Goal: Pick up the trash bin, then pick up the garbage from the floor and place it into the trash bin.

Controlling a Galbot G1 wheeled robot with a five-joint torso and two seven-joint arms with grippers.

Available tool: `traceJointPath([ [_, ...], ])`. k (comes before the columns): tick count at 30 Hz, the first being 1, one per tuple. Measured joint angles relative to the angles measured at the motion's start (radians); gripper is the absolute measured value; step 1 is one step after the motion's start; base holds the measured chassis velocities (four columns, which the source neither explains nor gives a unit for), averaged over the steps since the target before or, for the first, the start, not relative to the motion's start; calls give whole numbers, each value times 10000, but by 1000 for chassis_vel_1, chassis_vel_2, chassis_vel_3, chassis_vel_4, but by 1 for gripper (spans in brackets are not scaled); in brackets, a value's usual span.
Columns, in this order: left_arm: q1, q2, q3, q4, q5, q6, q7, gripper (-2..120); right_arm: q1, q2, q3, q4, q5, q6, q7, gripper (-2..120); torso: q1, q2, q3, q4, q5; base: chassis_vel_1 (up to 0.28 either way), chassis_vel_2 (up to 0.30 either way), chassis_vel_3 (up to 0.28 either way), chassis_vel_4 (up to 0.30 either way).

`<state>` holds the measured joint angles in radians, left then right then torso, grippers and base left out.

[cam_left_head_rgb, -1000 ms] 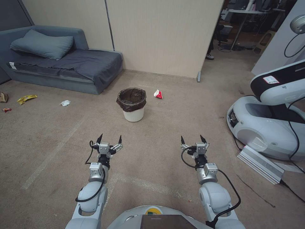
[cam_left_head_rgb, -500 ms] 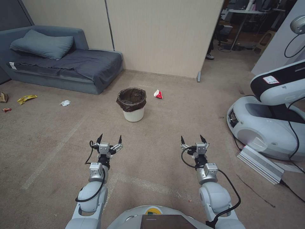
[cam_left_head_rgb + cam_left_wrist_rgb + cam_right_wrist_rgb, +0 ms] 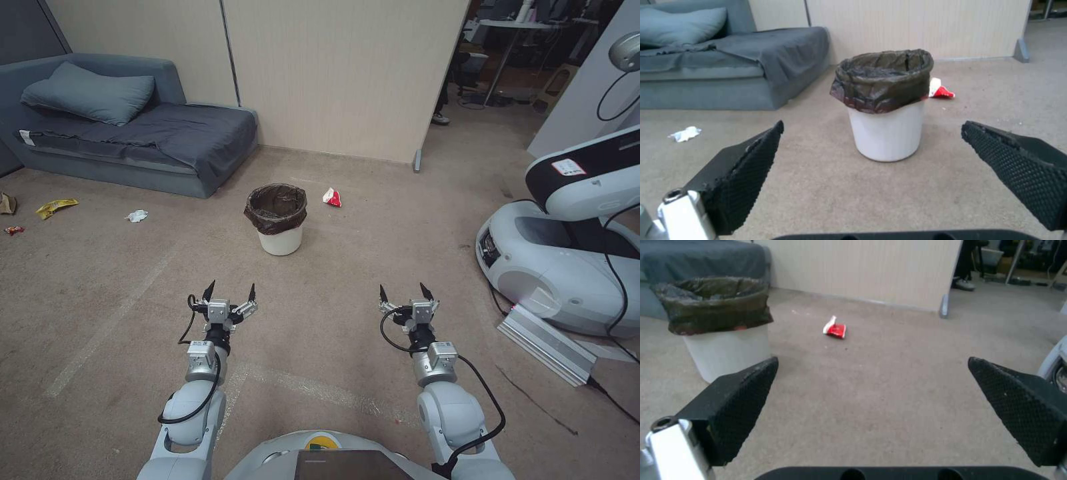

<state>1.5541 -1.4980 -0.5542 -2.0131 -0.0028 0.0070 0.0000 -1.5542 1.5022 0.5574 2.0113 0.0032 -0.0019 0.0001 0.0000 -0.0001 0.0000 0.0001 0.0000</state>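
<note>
Head view, left to right: a yellow wrapper (image 3: pixel 56 207) and a white tissue (image 3: pixel 137 215) lay on the carpet (image 3: pixel 347 267) at mid-left. The left gripper (image 3: pixel 230 291) hung lower left of centre, jaws wide and empty. The trash bin (image 3: pixel 278 219) stood upright at centre, a red-and-white packet (image 3: pixel 332 197) near its right. The right gripper (image 3: pixel 406 292) hung lower right of centre, jaws wide and empty.

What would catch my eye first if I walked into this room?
Probably the trash bin, a white bucket with a dark bag, standing upright alone mid-carpet. Just beyond it lies a red-and-white crumpled packet. Nearer the camera, the left pincer and right pincer are held open, empty, above the floor.
</note>
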Motion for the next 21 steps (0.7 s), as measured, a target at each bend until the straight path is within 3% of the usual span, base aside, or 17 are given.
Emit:
traceJointPath([
  [10, 672, 402, -838, -2271, -600, 1448, -97, 100, -951, 538, 1631, 2367, 930, -445, 320, 100, 0, 1, 0, -1, 0, 0, 0, 0, 0],
  [13, 1120, 670, -1394, -3785, -1005, 2422, -174, 100, -1524, 841, 2619, 3818, 1537, -831, 527, 100, 0, 1, -1, -7, -4, 0, 0, 0, 0],
  [16, 1311, 791, -1628, -4415, -1166, 2811, -197, 100, -1579, 816, 2704, 4008, 1740, -1292, 532, 100, 0, 1, -1, -1, 4, 0, 0, 0, 0],
  [21, 1469, 861, -1689, -4472, -1069, 2799, -193, 100, -1573, 795, 2683, 3996, 1754, -1409, 547, 100, 0, 1, -1, 1, 0, 0, 0, 0, 0],
])
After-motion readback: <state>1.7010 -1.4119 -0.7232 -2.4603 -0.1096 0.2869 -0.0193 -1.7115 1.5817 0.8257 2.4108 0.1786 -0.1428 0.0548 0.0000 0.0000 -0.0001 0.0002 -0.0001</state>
